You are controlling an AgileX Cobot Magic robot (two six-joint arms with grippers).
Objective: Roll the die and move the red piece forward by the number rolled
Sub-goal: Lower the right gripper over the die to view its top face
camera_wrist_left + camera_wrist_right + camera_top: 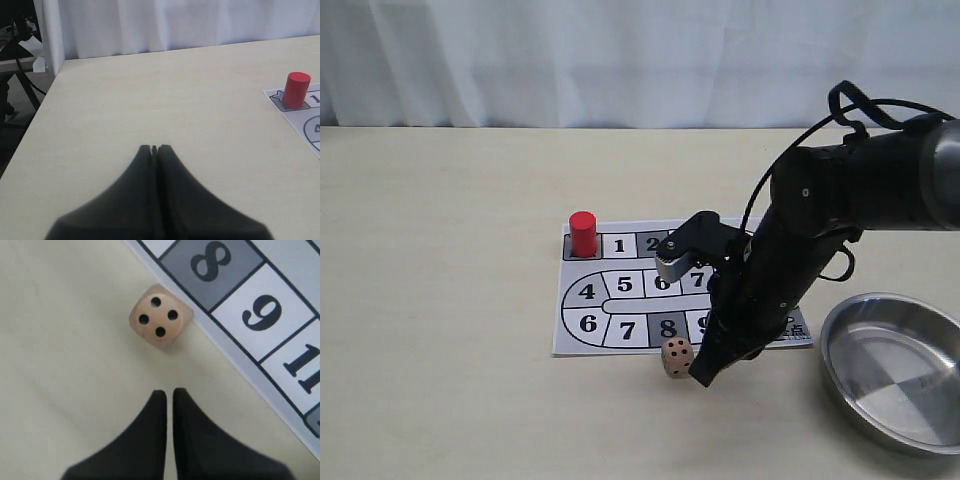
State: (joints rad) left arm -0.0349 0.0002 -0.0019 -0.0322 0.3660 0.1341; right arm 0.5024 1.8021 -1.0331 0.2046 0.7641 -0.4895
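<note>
Showing four pips, the die (161, 320) lies just beside the right tool (169, 392).

My right arm (860, 190) reaches in from the right and bends down; my right gripper (703, 372) points down, its fingers (145, 440) nearly together with a thin slit between, holding nothing; my left gripper (154, 148) is raised above the table, squeezed tight together, empty.

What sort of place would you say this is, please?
Probably a robotics lab bench staged for a board game: a pale table before a white curtain, with a printed numbered board, die and red piece.
</note>
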